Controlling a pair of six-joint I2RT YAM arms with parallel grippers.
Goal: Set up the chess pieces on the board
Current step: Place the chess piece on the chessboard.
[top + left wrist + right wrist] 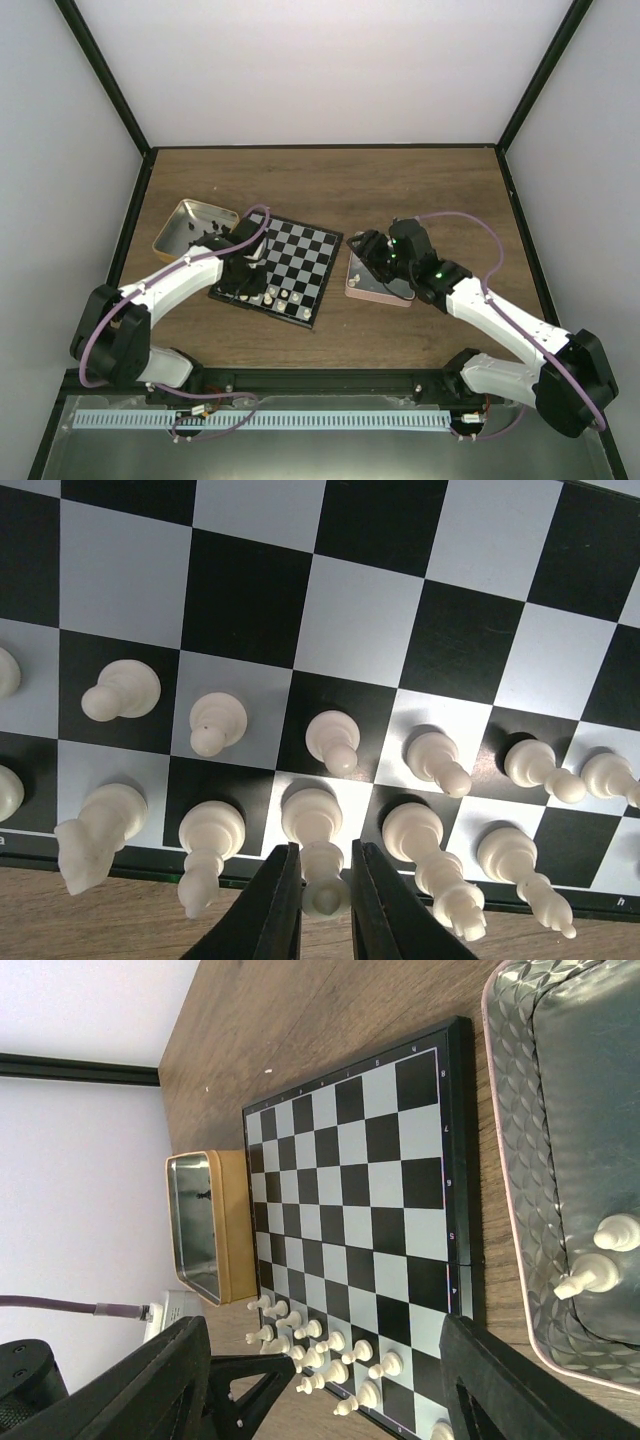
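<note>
Fingers [280,910] of the left hand [325,905] pinch the head of a tall white back-rank piece [312,820]. It stands upright on a pale square at the near edge of the board [250,580], its long axis running straight up into that hand. Any lift looks safest along that axis, since neighbours crowd both sides. The right hand [325,1360] hangs wide open and empty over the pink-rimmed tin [515,1160], well apart.
</note>
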